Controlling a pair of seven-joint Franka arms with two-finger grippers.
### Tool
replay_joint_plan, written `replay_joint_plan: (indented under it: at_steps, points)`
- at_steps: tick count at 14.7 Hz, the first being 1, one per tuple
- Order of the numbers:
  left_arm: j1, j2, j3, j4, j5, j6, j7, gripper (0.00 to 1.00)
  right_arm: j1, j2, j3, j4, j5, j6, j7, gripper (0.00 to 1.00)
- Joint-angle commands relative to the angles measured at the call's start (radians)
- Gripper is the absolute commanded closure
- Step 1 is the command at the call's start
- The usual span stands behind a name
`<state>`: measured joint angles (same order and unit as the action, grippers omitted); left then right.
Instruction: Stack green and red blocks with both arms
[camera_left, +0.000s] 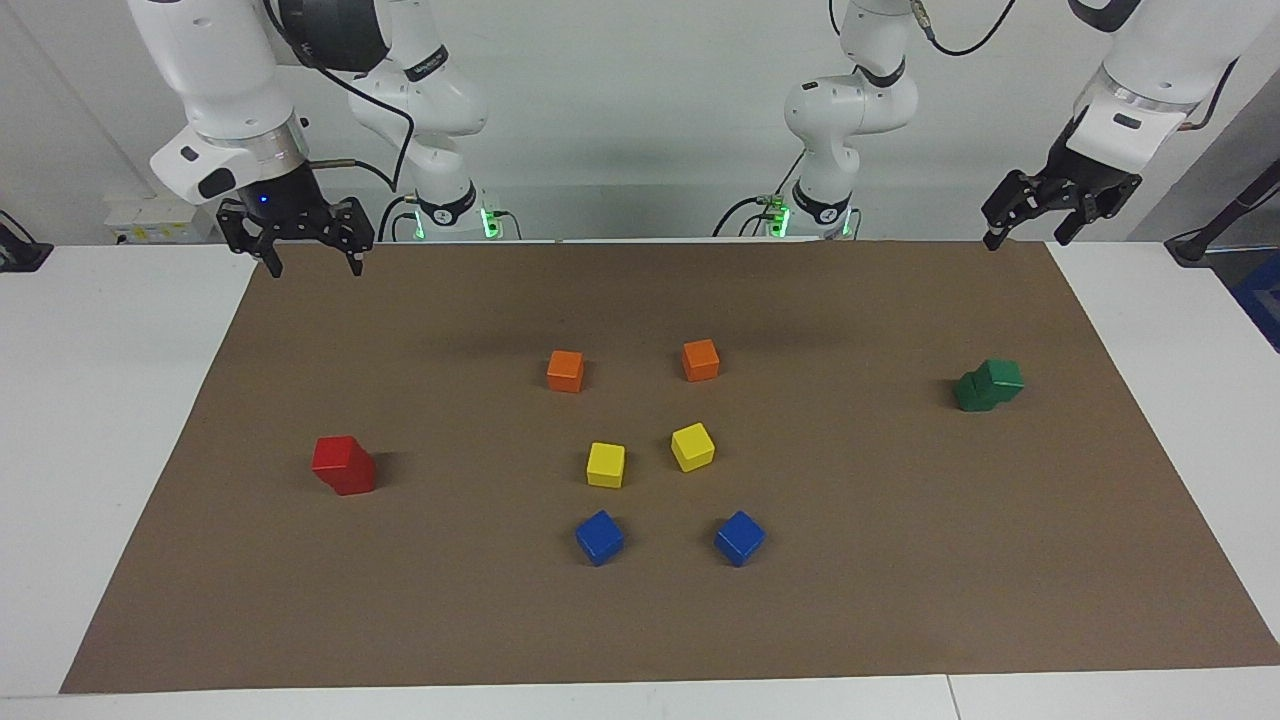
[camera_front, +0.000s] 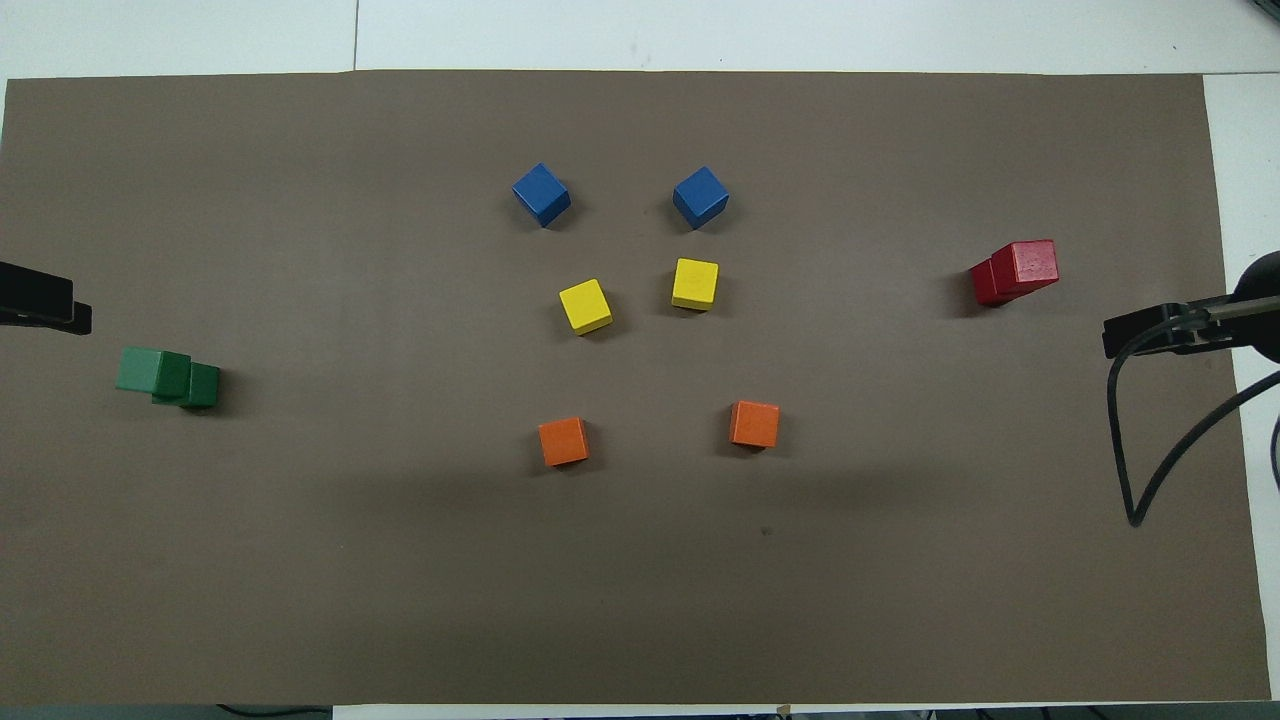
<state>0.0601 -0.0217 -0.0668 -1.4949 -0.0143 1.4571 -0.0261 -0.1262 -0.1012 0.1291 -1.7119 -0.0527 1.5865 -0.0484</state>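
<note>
Left gripper (camera_left: 1028, 222) raised over mat (camera_left: 640, 620) corner, fingers spread, empty. Right gripper (camera_left: 312, 250) likewise – spread, empty. Green stack (camera_left: 988, 385) at mat's three o'clock in facing view, toward left arm's end; red stack (camera_left: 343, 465) at nine – upper cubes offset.

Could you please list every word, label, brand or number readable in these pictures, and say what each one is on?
No text can be read with confidence.
Right arm: a small dark marking on the white casing, too small to read.
Red blocks, green blocks and brown mat: no lettering on any of them.
</note>
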Motion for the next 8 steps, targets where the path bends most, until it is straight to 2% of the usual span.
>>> replay_joint_plan:
  at_steps: [1,8]
  points:
    - [-0.008,-0.007,0.005,-0.007,-0.010,0.006,-0.009,0.00,-0.020,0.021,0.003,0.034,0.039,-0.043,-0.018,0.00]
    - [-0.008,-0.007,0.005,-0.007,-0.010,0.006,-0.009,0.00,-0.018,0.009,0.003,0.006,0.077,-0.049,-0.010,0.00]
